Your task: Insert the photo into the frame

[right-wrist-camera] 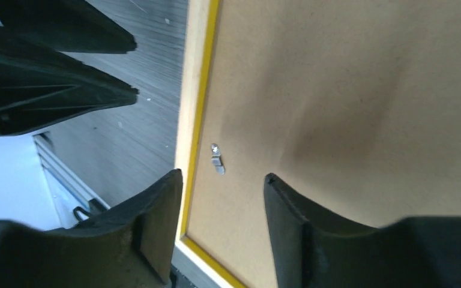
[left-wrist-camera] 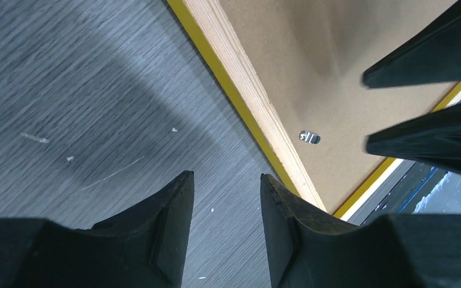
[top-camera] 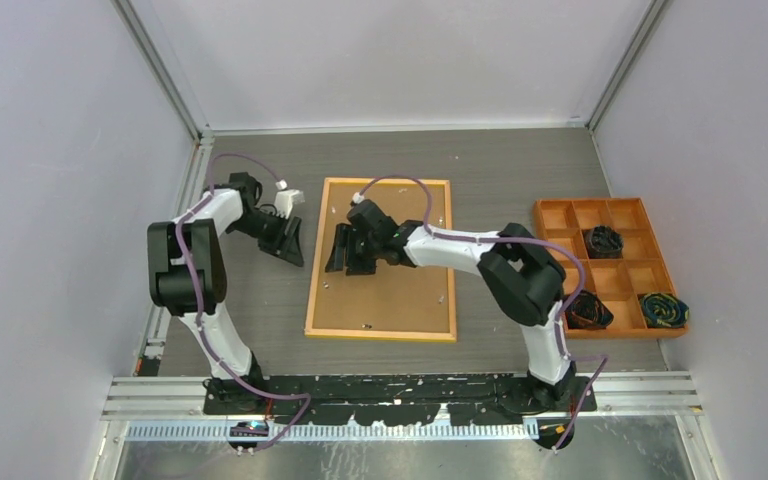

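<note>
The frame lies back up on the table, its tan wood rim edged in yellow. A plain brown backing board fills it, with a small metal tab near the left rim. The photo is hidden. My right gripper hovers open over the board's left part, nothing between its fingers. My left gripper stands open above bare table just left of the frame's rim. Past the frame's corner shows a blue-white patch that I cannot identify.
An orange compartment tray sits at the right with dark coiled items in some cells. Walls close in on the left, back and right. The arm bases and a metal rail run along the near edge.
</note>
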{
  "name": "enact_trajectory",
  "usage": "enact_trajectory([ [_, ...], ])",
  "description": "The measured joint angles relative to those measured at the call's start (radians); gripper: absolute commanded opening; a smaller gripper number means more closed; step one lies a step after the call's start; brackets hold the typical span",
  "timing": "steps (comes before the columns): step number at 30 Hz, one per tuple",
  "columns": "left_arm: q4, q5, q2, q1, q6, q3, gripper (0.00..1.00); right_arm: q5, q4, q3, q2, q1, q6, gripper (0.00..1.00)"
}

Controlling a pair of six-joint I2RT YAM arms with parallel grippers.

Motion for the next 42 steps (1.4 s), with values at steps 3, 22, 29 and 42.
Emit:
enact_trajectory([
  [3,0.005,0.000,0.012,-0.012,0.000,0.000,0.41,0.001,0.013,0.016,0.060,0.021,0.019,0.46],
  [22,0.027,-0.016,0.058,-0.109,-0.003,-0.001,0.35,-0.035,0.119,0.024,0.123,0.053,0.136,0.40],
  [29,0.027,-0.012,0.060,-0.110,-0.007,-0.001,0.33,-0.051,0.145,0.022,0.130,0.057,0.154,0.38],
  [42,0.026,-0.008,0.060,-0.111,-0.011,-0.003,0.30,-0.063,0.208,-0.010,0.134,0.057,0.185,0.36],
])
